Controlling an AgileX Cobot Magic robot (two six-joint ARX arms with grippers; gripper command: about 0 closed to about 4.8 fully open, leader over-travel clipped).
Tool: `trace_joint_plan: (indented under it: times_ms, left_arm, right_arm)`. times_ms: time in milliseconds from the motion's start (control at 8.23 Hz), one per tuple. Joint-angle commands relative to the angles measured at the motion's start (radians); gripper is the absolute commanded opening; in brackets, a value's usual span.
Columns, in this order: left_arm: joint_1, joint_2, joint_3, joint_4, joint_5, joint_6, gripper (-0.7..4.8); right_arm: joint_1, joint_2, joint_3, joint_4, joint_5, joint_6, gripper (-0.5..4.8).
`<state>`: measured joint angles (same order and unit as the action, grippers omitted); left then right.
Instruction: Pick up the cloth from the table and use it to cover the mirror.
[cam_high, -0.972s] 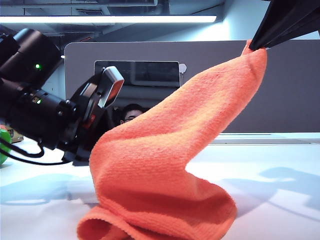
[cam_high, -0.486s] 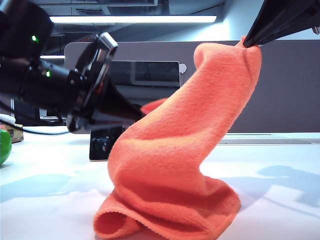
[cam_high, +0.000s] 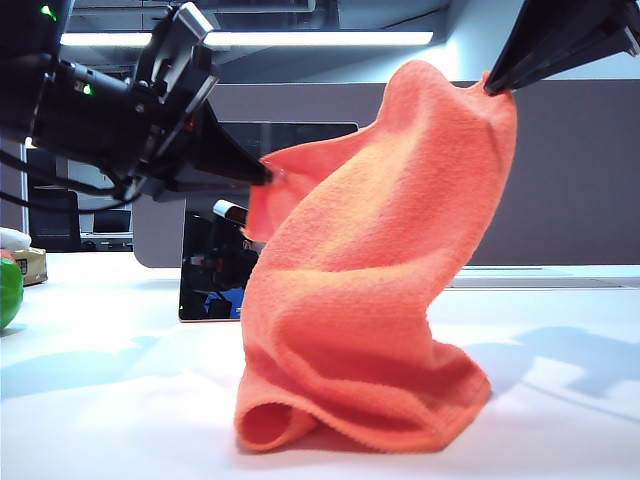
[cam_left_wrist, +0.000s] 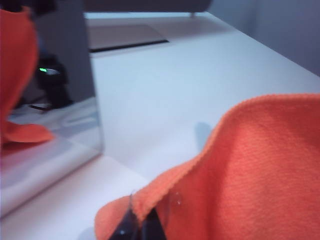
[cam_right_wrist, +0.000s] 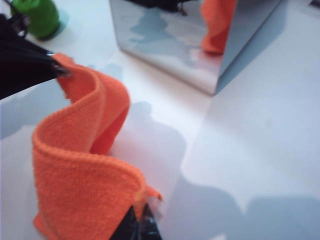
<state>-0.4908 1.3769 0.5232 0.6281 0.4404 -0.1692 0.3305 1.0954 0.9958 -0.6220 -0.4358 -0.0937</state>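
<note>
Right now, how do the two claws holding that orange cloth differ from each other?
The left gripper pinches a cloth corner lower, close in front of the mirror; the right gripper pinches its corner higher, off to the mirror's side. The left gripper reaches in almost level; the right gripper slants down from above. Both are shut on the cloth, whose lower end rests bunched on the table.
</note>
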Motion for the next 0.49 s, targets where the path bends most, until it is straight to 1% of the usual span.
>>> trace_joint_plan:
  times_ms: [121, 243, 364, 486]
  left_arm:
    - [0.001, -0.152, 0.003, -0.132, -0.329, 0.144, -0.06]
    - [0.001, -0.201, 0.032, -0.172, -0.414, 0.221, -0.06]
    - [0.009, -0.209, 0.098, -0.241, -0.437, 0.291, -0.06]
    - [0.062, -0.209, 0.198, -0.325, -0.425, 0.324, -0.06]
  right_arm:
    - [0.0, 0.012, 0.003, 0.214, 0.063, 0.07, -0.06]
    - [0.001, 0.042, 0.003, 0.248, 0.063, 0.076, -0.06]
    - [0.003, 0.071, 0.003, 0.276, 0.05, 0.089, -0.06]
    - [0.017, 0.114, 0.004, 0.346, 0.018, 0.098, -0.06]
